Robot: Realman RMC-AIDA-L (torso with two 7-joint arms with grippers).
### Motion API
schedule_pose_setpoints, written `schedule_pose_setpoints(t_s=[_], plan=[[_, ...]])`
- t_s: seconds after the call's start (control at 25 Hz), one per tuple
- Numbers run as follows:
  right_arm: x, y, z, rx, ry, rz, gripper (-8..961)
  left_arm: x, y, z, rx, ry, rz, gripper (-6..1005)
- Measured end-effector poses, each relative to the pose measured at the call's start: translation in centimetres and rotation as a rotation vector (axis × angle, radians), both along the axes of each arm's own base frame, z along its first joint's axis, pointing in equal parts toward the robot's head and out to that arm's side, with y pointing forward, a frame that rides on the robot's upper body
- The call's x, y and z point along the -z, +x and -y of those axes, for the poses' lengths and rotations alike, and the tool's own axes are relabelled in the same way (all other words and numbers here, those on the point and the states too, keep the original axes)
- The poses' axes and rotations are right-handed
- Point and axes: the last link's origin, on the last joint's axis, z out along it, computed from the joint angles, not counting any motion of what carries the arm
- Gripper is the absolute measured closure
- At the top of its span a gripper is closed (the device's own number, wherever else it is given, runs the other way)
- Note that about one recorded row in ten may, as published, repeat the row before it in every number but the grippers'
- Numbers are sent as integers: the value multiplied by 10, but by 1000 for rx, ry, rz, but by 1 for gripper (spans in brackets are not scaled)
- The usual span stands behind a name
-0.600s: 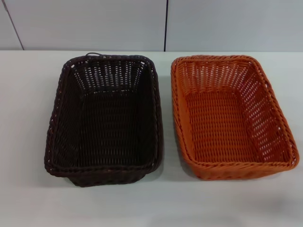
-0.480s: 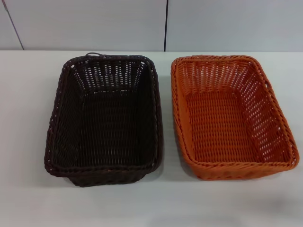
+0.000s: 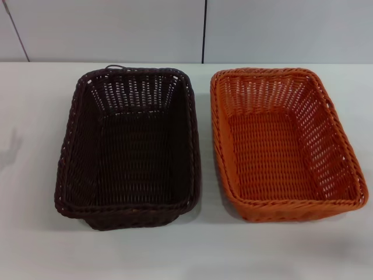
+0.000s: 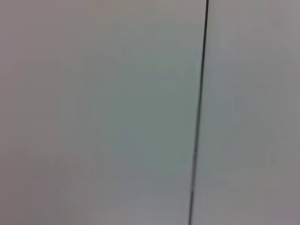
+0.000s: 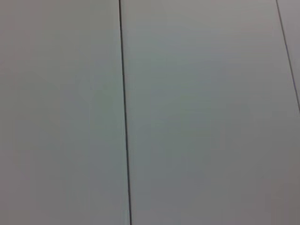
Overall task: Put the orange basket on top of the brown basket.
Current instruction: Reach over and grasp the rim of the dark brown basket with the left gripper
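orange basket (image 3: 285,143): on table (image 3: 35,175), right side, upright
brown basket (image 3: 131,146): just left of it, apart
fingers: neither gripper visible, can't tell

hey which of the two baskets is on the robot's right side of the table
The orange basket. It sits on the robot's right, beside the brown basket, which is the same shape but almost black and lies to the left. Neither hand is in view.

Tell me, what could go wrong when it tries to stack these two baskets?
The orange basket sits almost against the brown basket, so a hand reaching between them could nudge the brown one askew. The open weave and sloped sides may give a poor grip. If it lands crooked, it may perch tilted on the rim instead of settling in.
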Motion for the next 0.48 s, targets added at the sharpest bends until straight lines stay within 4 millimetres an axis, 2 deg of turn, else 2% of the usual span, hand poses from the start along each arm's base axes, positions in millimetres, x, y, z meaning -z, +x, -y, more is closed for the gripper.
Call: schedule_pose_setpoints(t_s=[0.04, 0.16, 0.36, 0.48], plan=[[0, 0, -2, 0, -6, -1, 229, -9, 6, -17, 3, -46, 5, 197], [2, 1, -4, 5, -22, -3, 230, -21, 21, -39, -7, -133, 23, 196], [3, 3, -7, 14, -38, 5, 232, -43, 51, -57, -21, -193, 24, 196], [3, 4, -9, 20, -49, 7, 233, -57, 76, -65, -59, -251, 13, 195]])
